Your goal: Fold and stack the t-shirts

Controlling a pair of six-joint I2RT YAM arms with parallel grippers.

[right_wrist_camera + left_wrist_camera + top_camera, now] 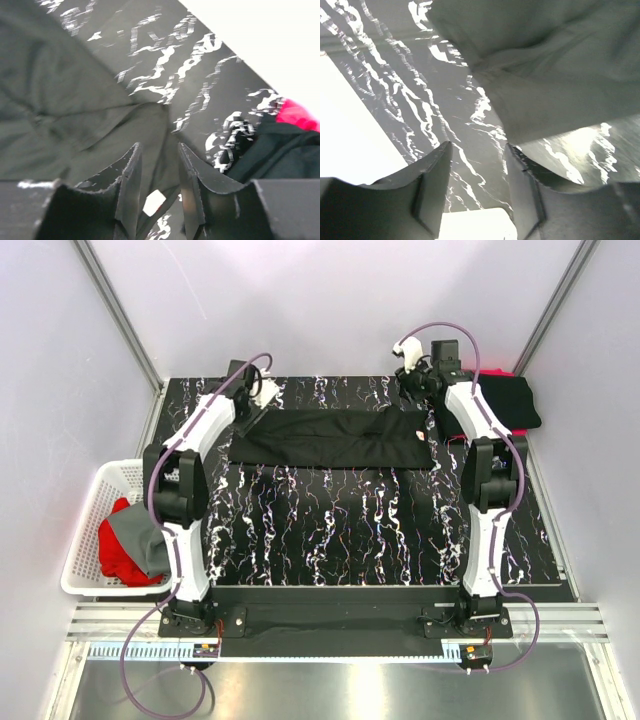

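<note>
A black t-shirt (330, 438) lies flat as a long folded band across the far half of the table. My left gripper (254, 390) is open just beyond the shirt's far left corner. In the left wrist view its fingers (477, 150) frame bare table, with the shirt's edge (560, 75) to the upper right. My right gripper (418, 388) is open over the far right corner. In the right wrist view its fingers (157, 147) straddle the shirt's cloth (60, 100), not closed on it. A small white tag (154, 202) shows between them.
A folded stack, black (508, 400) over red (498, 373), sits at the back right; it also shows in the right wrist view (280, 150). A white slatted basket (88, 508) at the table's left holds a red shirt (118, 550) and a grey shirt (145, 540).
</note>
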